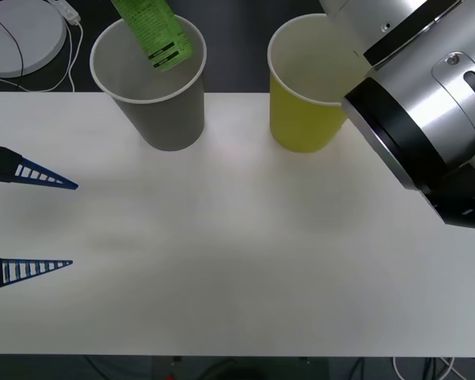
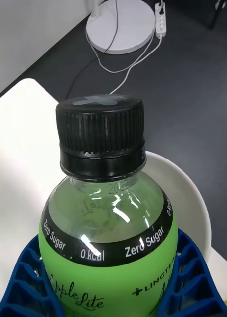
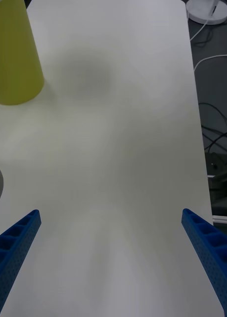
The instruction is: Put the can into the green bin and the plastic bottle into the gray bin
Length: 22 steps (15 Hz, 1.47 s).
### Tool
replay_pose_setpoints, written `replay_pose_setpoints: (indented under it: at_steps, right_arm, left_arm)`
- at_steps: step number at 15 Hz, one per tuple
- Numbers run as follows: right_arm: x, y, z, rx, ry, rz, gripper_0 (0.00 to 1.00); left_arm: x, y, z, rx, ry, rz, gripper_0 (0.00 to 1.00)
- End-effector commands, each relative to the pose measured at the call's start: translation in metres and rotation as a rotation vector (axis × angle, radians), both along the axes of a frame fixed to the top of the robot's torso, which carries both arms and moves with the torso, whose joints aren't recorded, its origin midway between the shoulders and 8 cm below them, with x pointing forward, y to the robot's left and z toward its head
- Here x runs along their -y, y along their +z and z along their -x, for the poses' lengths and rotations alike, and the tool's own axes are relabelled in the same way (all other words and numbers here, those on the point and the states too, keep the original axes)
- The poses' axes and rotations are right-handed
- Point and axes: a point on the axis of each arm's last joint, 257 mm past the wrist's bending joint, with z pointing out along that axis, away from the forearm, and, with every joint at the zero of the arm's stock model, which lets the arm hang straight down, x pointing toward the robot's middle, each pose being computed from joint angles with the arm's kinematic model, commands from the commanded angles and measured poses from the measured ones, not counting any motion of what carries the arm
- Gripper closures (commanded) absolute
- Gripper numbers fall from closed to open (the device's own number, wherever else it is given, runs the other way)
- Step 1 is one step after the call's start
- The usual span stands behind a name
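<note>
The plastic bottle [image 1: 152, 32], clear with a bright green label and a black screw cap, hangs above the open mouth of the gray bin [image 1: 168, 119]. In the front view its labelled lower end dips just inside the rim, toward the bin's far side, and its body rises up and away out of frame, so the long axis is tilted rather than upright. That placement over the cup's white inside is what a release would depend on; it looks nearly lined up.

In the right wrist view, the right gripper [image 2: 113, 292] has its blue ribbed fingers pressed against both sides of the bottle's label, pinching it below the shoulder, with the cap pointing away from the wrist and the bin's white rim just beyond. The right arm's silver casing reaches across in front of the green bin [image 1: 301, 119], which stands beside the gray one on the white table [image 1: 237, 269].

The left gripper [image 1: 43, 222] waits above the table's left side, its fingers spread wide and empty. No can is visible.
</note>
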Motion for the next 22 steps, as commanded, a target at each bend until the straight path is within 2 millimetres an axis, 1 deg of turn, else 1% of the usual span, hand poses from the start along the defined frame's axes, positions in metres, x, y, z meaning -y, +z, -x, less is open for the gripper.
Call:
replay_pose_setpoints:
  at_steps: [1, 5, 6, 7, 8, 22]
  right_arm:
    - [-0.0007, 0.0001, -0.0009, 0.001, 0.0, -0.005, 1.0]
    - [-0.0014, 0.0033, -0.0026, 0.014, 0.0, -0.01, 1.0]
    - [-0.0013, 0.0031, -0.003, 0.014, -0.001, -0.011, 0.81]
    - [-0.0017, 0.0038, -0.0032, 0.016, -0.001, -0.013, 0.37]
    - [-0.0022, 0.0045, -0.0031, 0.019, 0.001, -0.015, 0.0]
    - [-0.0037, 0.0071, -0.0041, 0.027, 0.003, -0.023, 0.0]
  left_arm:
    - [0.0, 0.0, 0.0, 0.0, 0.0, 0.0, 0.0]
    - [0.0, 0.0, 0.0, 0.0, 0.0, 0.0, 0.0]
    - [0.0, 0.0, 0.0, 0.0, 0.0, 0.0, 0.0]
    - [0.0, 0.0, 0.0, 0.0, 0.0, 0.0, 0.0]
    - [0.0, 0.0, 0.0, 0.0, 0.0, 0.0, 0.0]
    - [0.0, 0.0, 0.0, 0.0, 0.0, 0.0, 0.0]
